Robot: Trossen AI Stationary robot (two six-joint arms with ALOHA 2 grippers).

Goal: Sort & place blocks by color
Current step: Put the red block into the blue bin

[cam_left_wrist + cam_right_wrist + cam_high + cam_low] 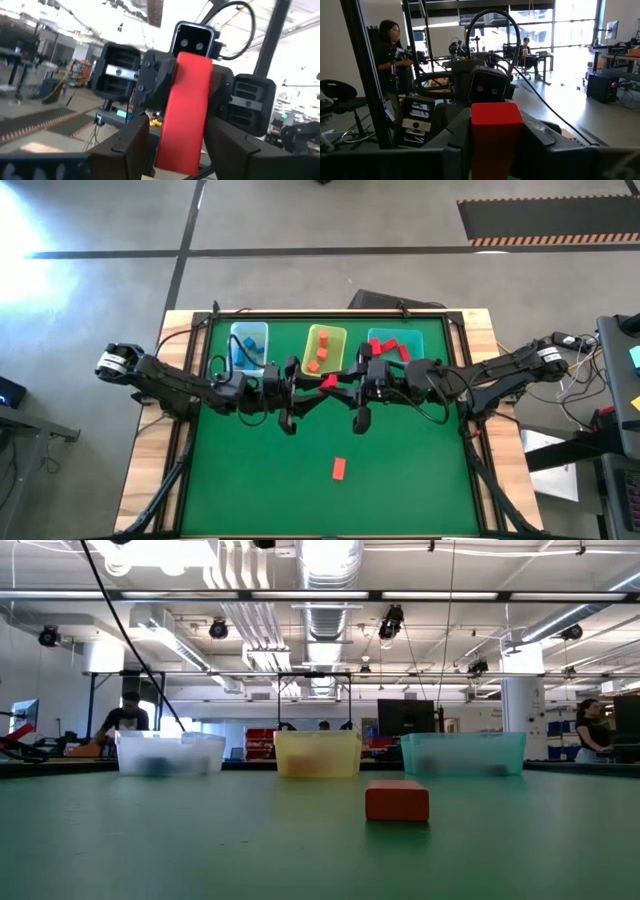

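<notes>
handover underway: red bar (329,382) sits midair between left gripper (300,380) and right gripper (352,383) (right jaws gripping it, left opening); keep your right closed firmly as left lets go.

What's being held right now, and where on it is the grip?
A red block sits between both grippers mid-air, near the yellow bin. The right gripper grips one end, the left gripper is letting go of the other; the right bears it.

Red block (182,110), orange block (397,801), green table (400,470)
</notes>
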